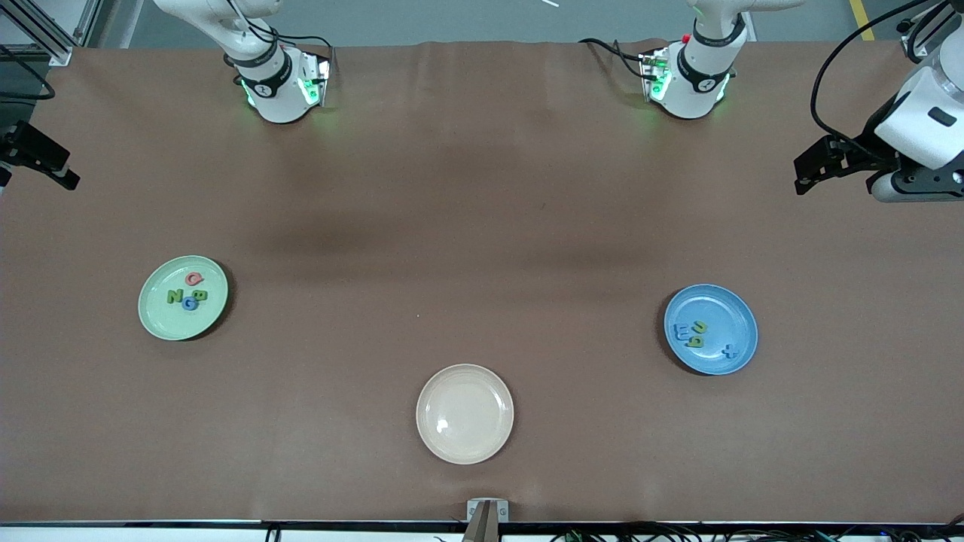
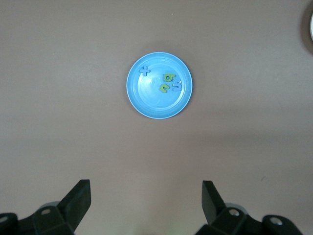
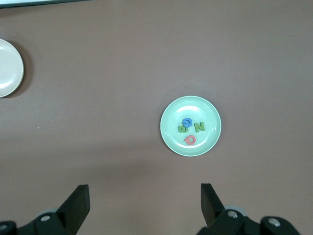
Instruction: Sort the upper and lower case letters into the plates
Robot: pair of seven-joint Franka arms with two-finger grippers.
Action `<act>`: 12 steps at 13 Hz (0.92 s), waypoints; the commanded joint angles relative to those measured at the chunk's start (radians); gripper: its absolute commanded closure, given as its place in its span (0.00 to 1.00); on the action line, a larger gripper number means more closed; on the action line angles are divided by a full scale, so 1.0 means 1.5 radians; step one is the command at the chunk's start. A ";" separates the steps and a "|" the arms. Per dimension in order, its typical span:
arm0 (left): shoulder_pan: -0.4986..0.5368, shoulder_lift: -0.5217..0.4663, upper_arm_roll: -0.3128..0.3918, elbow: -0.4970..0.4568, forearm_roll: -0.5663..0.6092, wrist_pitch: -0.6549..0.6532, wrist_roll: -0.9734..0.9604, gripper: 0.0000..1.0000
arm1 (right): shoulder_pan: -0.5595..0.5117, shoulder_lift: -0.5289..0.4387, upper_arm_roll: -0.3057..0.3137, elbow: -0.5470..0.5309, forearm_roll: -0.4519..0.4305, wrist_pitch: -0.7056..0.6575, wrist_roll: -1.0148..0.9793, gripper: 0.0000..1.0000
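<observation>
The green plate (image 1: 183, 297) sits toward the right arm's end of the table, holding a red letter (image 1: 195, 278), a green N (image 1: 175, 296), a green B (image 1: 201, 294) and a blue letter (image 1: 190, 303) that may be a G. The blue plate (image 1: 710, 329) sits toward the left arm's end with four small letters; one looks like a blue t (image 1: 727, 351), the rest too small to read. A cream plate (image 1: 465, 413) lies nearest the camera, between them. The left gripper (image 1: 817, 167) and right gripper (image 1: 41, 159) hang at the table's ends, both with fingers spread and holding nothing.
</observation>
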 commanded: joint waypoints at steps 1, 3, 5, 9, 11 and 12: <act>0.004 -0.009 0.001 0.003 -0.006 -0.003 0.014 0.00 | -0.005 -0.013 0.004 -0.010 -0.004 0.006 0.010 0.00; 0.004 -0.006 0.001 0.013 -0.001 -0.003 0.011 0.00 | -0.005 -0.013 0.004 -0.009 -0.004 0.008 0.011 0.00; 0.004 -0.007 0.001 0.013 -0.001 -0.003 0.011 0.00 | -0.005 -0.013 0.004 -0.005 -0.004 0.010 0.011 0.00; 0.003 -0.008 0.001 0.013 -0.002 -0.003 0.006 0.00 | -0.007 -0.012 0.004 0.000 -0.005 0.005 0.004 0.00; 0.003 -0.009 0.000 0.011 -0.002 -0.005 0.003 0.00 | -0.007 -0.006 0.004 0.011 -0.005 0.006 0.004 0.00; 0.002 -0.011 0.000 0.007 -0.002 -0.009 0.001 0.00 | -0.008 -0.002 0.004 0.021 -0.004 0.005 0.003 0.00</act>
